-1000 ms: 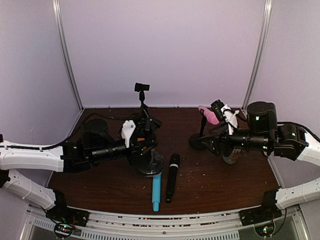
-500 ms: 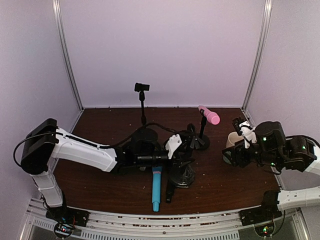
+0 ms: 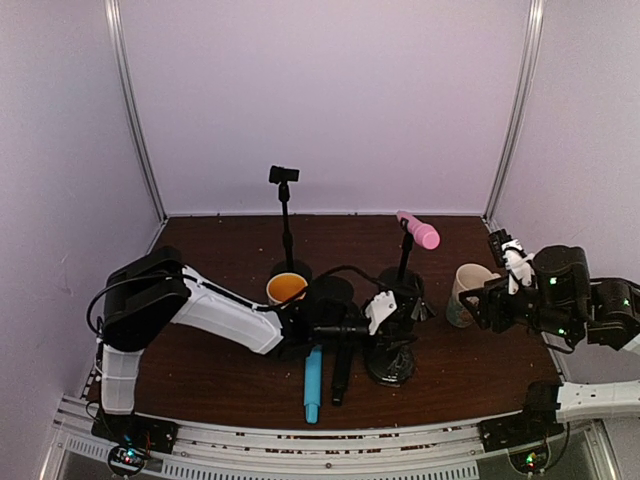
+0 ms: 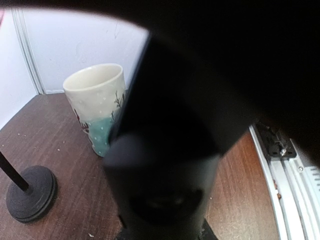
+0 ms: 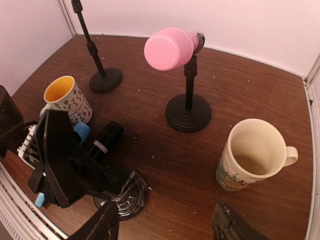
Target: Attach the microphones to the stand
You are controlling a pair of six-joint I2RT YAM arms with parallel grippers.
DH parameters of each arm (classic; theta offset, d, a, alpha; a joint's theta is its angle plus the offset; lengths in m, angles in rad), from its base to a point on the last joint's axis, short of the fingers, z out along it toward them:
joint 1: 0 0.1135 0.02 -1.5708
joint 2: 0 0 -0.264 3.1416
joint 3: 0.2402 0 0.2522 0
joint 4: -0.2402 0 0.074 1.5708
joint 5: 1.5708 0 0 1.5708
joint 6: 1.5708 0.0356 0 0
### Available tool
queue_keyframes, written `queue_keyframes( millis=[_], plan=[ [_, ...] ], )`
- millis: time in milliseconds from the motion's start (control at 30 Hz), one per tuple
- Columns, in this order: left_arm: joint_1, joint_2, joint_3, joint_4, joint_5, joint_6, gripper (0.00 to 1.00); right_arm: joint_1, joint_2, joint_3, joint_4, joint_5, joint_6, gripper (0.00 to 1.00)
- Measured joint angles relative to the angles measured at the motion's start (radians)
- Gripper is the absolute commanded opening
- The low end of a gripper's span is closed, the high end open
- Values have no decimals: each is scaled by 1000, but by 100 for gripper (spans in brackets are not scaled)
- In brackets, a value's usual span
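**Left arm:** reaches low from 7 o'clock across the table to centre. The left gripper (image 3: 398, 316) is clamped on the upper part of the held stand (image 3: 390, 362), whose disc foot sits at 5 o'clock. The left wrist view is mostly blocked by a dark shape.

**Right arm:** at 3 o'clock, wrist pointing toward centre. The right gripper (image 5: 169, 226) has its jaws parted with nothing between them, near the cream mug.

**Microphones, 3:**
- The pink microphone (image 3: 419, 231) has a mesh-textured rounded head and sits tilted, clipped in the middle stand (image 3: 405, 262) at 1 o'clock.
- The light blue microphone (image 3: 313, 383) and the black microphone (image 3: 341, 372) are slim sticks lying side by side at 6 o'clock, their far ends hidden beneath the left arm.

**Stands, 3:** black, each with a thin post and a round foot.
- The rear stand (image 3: 286, 215) is at 11 o'clock.
- The held stand's foot is glossy and wrinkled.

**Mugs, 2:** upright.
- The yellow-lined mug (image 3: 286, 288) has a flower print and stands at 10 o'clock.
- The cream mug (image 3: 470, 288) has a handle and stands at 3 o'clock.

**Table** (image 3: 220, 250)**:** dark brown wood, speckled with crumbs.
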Motion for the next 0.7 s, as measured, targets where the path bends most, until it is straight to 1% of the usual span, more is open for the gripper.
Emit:
queue_keyframes(
  millis=[67,133,167,200,233,400,600,700],
  plan=[
    [-1,21,-9,32,-6,10,32,0,18,-5,0,0,6,65],
    [-1,30,-24,77,-16,15,56,0,34,-12,4,-1,8,65],
    [-1,34,-40,113,-24,19,81,0,40,-14,5,-1,8,65],
    [-1,36,-57,144,-34,21,96,0,48,-15,6,-2,8,65],
    [-1,37,-76,175,-44,17,98,0,55,-16,10,-3,8,65],
    [-1,37,-166,289,-104,-12,98,0,84,-18,42,-15,8,65],
    [-1,58,-209,401,-164,-63,98,0,95,-35,74,-35,8,65],
    [-1,77,-215,457,-185,-82,89,0,97,-41,85,-45,11,65]
  ],
)
